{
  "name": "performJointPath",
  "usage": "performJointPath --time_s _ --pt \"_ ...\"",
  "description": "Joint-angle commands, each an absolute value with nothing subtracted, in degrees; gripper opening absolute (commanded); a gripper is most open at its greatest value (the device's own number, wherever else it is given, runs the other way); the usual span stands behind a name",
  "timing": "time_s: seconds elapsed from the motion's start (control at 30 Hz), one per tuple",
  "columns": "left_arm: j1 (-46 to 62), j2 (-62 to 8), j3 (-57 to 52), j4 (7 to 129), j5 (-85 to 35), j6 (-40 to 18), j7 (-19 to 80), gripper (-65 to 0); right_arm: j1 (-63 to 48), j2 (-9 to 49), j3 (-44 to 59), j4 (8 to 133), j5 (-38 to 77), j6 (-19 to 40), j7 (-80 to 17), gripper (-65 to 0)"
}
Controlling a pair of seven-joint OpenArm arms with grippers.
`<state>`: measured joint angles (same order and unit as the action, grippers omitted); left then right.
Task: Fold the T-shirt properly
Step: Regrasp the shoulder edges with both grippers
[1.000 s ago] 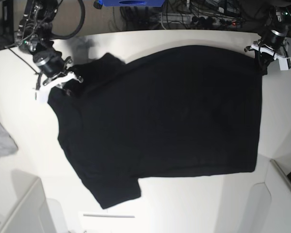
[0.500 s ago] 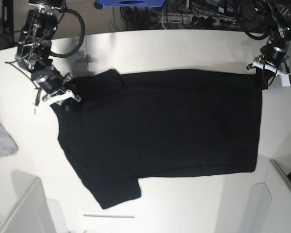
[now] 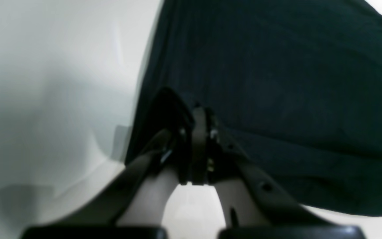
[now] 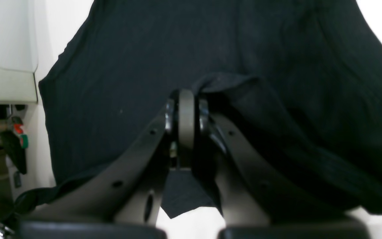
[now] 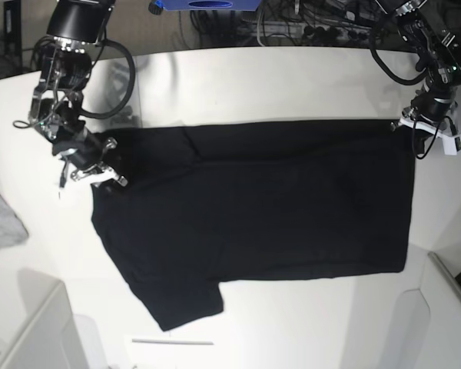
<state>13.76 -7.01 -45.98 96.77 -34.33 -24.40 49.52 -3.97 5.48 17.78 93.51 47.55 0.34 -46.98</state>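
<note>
The black T-shirt [image 5: 253,207] lies spread on the white table [image 5: 292,77], and no print shows. Its far edge is doubled toward the front. My left gripper [image 5: 413,127] is at the shirt's far right corner, shut on the cloth. The left wrist view shows its jaws [image 3: 196,114] pressed together on the T-shirt's [image 3: 277,83] edge. My right gripper [image 5: 100,171] is at the far left, by the sleeve, shut on the fabric. In the right wrist view a bunched fold of the T-shirt [image 4: 177,49] is pinched between its jaws [image 4: 186,98].
A grey cloth [image 5: 0,219] lies at the table's left edge. White bins stand at the front left [image 5: 31,330] and front right [image 5: 446,307]. A thin white stick [image 5: 173,341] lies near the front edge. Cables [image 5: 307,23] run behind the table.
Both grippers have moved toward the front of the table, dragging the shirt's far edge with them. That edge now sits lower and straighter in the base view.
</note>
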Motion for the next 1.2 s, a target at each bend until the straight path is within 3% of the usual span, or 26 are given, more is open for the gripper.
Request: performJointPath --time_s 0.0,0.6,0.83,1.17 --pt "13.1 -8.0 -46.2 97.7 -34.9 -24.7 48.2 -65.0 -2.6 5.9 17.9 93.8 48.2 0.5 -46.1 -65.0" --pt "7.1 -8.3 -46.2 91.5 -34.8 -24.5 48.3 -65.0 4.2 5.9 17.8 84.5 48.2 0.5 -45.8 -65.0" --pt "3.6 -7.9 -46.2 91.1 -26.2 -24.5 48.3 -65.0 4.2 5.9 17.8 84.3 48.2 0.5 -45.7 -65.0" --pt "2.4 -8.2 -42.6 88.8 -25.1 -24.5 48.3 -65.0 4.2 5.9 17.9 84.3 48.2 0.5 -45.6 -65.0"
